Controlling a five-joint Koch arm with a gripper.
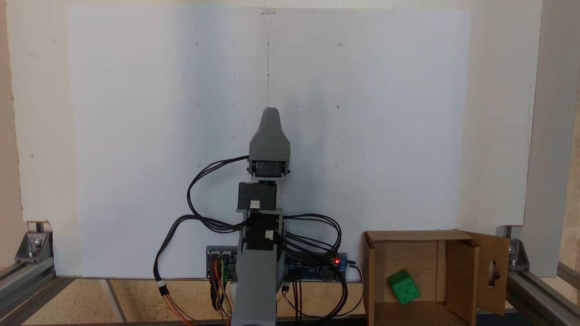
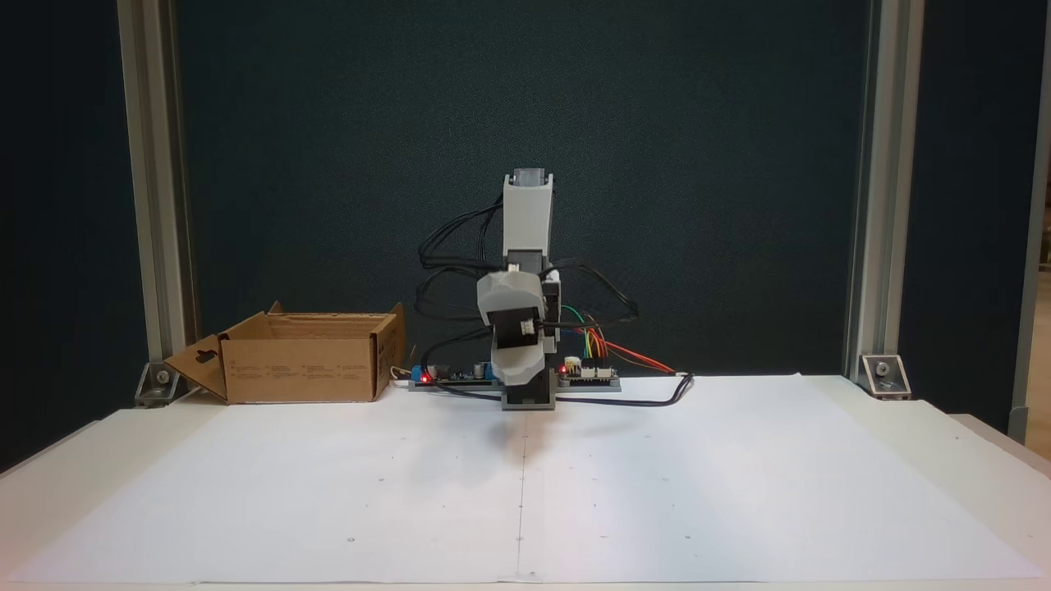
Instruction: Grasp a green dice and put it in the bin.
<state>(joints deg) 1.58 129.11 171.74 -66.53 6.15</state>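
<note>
The green dice [image 1: 403, 286] lies inside the bin [image 1: 462, 280], a brown cardboard box at the lower right of a fixed view, resting near the box's middle. The same bin [image 2: 300, 369] stands at the left in the other fixed view, where its walls hide the dice. The arm is folded over its base. My gripper [image 1: 270, 111] is well away from the box, over the white sheet, and nothing shows in it. Seen from the front, the gripper [image 2: 519, 379] hangs low in front of the base and looks slightly blurred. Only one tapered tip shows, so the jaws' state is unclear.
A white paper sheet [image 2: 525, 484] covers the table. Circuit boards with lit red LEDs [image 2: 587, 373] and loose black cables [image 1: 199, 213] sit around the arm's base. Aluminium frame posts [image 2: 152, 197] stand at the back corners. The bin's slotted flap [image 1: 494, 271] hangs open outward.
</note>
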